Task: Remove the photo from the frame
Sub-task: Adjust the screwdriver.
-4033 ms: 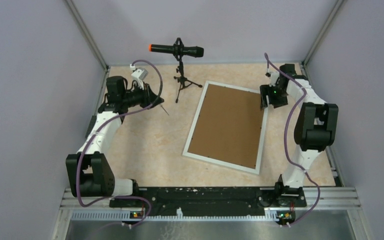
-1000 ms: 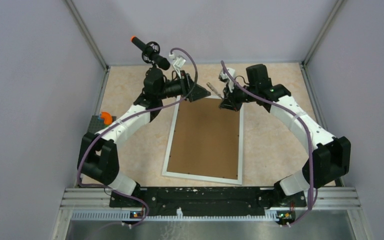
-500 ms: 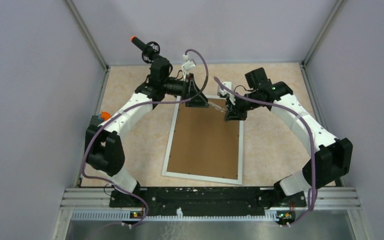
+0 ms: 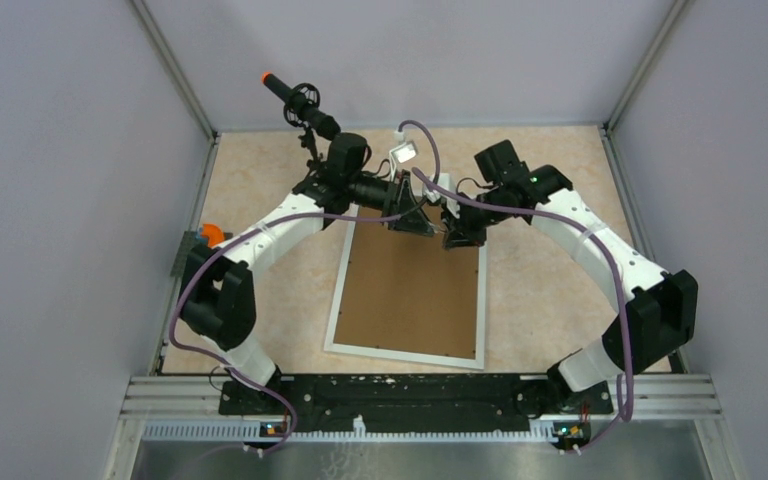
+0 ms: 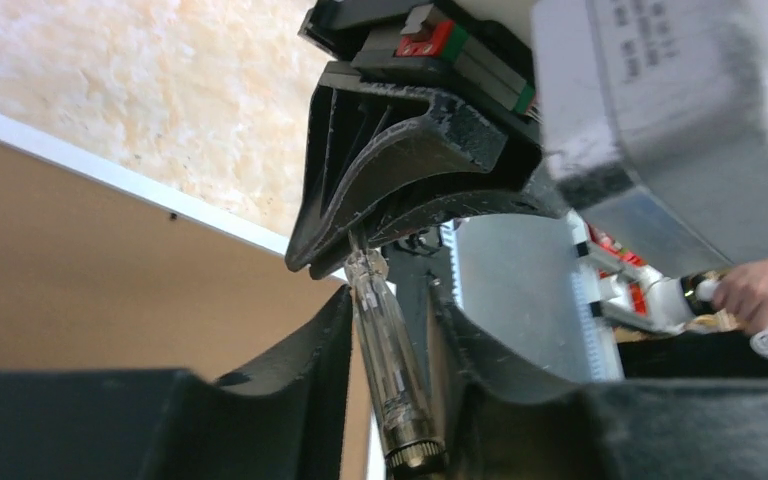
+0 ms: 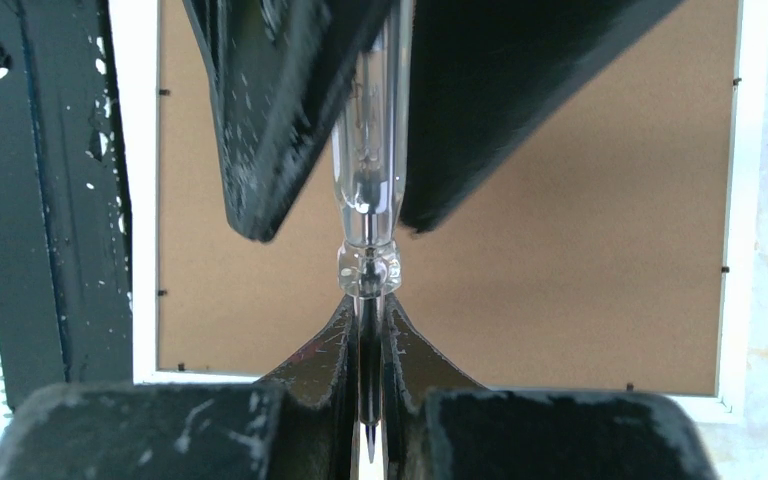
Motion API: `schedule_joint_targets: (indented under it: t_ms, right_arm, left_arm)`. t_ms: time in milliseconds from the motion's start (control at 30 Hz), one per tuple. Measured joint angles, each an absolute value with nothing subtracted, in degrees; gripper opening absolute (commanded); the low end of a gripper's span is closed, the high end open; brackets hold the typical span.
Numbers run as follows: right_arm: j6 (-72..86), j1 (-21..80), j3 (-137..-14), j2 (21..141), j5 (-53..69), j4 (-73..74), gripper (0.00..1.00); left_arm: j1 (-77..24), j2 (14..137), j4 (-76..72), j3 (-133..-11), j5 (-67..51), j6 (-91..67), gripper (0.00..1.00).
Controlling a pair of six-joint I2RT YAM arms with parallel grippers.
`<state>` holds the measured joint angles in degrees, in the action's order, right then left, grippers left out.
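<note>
1. Both claws meet just above the far short end of the frame (image 4: 332, 310). The right claw (image 6: 370, 312) is pinched tight on the thin metal shaft of a screwdriver (image 6: 365, 190), with the pointy tip aimed back toward its own wrist.
2. The left claw (image 5: 392, 322) comes at it from the other side. Its fingers (image 5: 300, 360) are partly closed on either side of the screwdriver's clear handle. They sit right up against it, but honestly I can't tell if it's actually squeezing or just flanking it.
3. So the screwdriver is strung between the two claws, up in the air over the frame's far end and not touching it.
4. The frame lies flat on the tabletop (image 4: 290, 300), face down, with the brown backing board (image 4: 410, 290) up and the white border showing all round. Its long sides run away from the arm bases. Little black tabs (image 6: 163, 293) sit along the board's edges.
5. The photo can't be seen from any view. Only the board side of the frame shows.
6. Going further out, past the frame's far left corner there's a microphone (image 4: 295, 95) on a small stand, with an orange tip. Well off to the frame's left, at the tabletop's edge, sits a small orange-and-dark thing (image 4: 208, 235).
</note>
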<state>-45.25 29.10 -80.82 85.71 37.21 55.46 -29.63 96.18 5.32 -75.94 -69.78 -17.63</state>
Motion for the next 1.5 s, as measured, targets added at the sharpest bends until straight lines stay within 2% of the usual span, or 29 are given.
schedule_joint_targets:
  t_ms: [33, 100, 200, 267, 333, 700, 867, 1133, 1333, 1500]
  right_arm:
    - [-44.75, 29.10, -80.82, 85.91, 36.86, 55.92, 0.06]
    - [-43.62, 29.12, -80.84, 85.95, 36.18, 55.81, 0.23]
    - [-42.57, 29.15, -80.90, 86.00, 35.59, 55.16, 0.55]
    - [-40.91, 28.71, -80.90, 86.00, 35.16, 54.22, 0.67]
    - [-38.57, 27.03, -80.44, 85.76, 35.77, 52.56, 0.72]
    - [-19.77, 2.00, -74.37, 85.76, 39.86, 45.12, 0.72]
    - [-14.11, -0.01, -72.60, 88.84, 40.75, 42.57, 0.68]
    - [-10.33, -2.31, -71.24, 95.26, 41.71, 37.93, 0.55]
    - [-8.54, -2.81, -70.54, 98.65, 45.30, 33.78, 0.54]
    - [-14.94, -0.82, -70.63, 98.43, 48.01, 31.99, 0.56]
  left_arm:
    - [-29.63, 96.18, 4.45, -75.16, -69.10, -18.06, 0.10]
    - [-29.54, 96.27, 2.90, -74.04, -67.70, -18.98, 0.03]
    - [-29.52, 96.42, 0.82, -73.58, -67.44, -20.18, 0.00]
    - [-29.52, 96.42, -0.21, -73.10, -66.63, -20.49, 0.00]
    - [-29.45, 96.44, -0.75, -72.31, -64.82, -20.67, 0.00]
    - [-29.23, 105.93, -6.76, -71.94, -57.89, -22.61, 0.00]
    - [-29.06, 113.32, -5.93, -77.43, -54.26, -22.28, 0.00]
    - [-27.18, 122.43, -9.32, -84.77, -53.45, -29.10, 0.00]
    - [-26.68, 126.15, -8.88, -88.40, -56.31, -34.65, 0.00]
    - [-26.68, 128.05, -10.13, -92.27, -63.53, -40.66, 0.00]
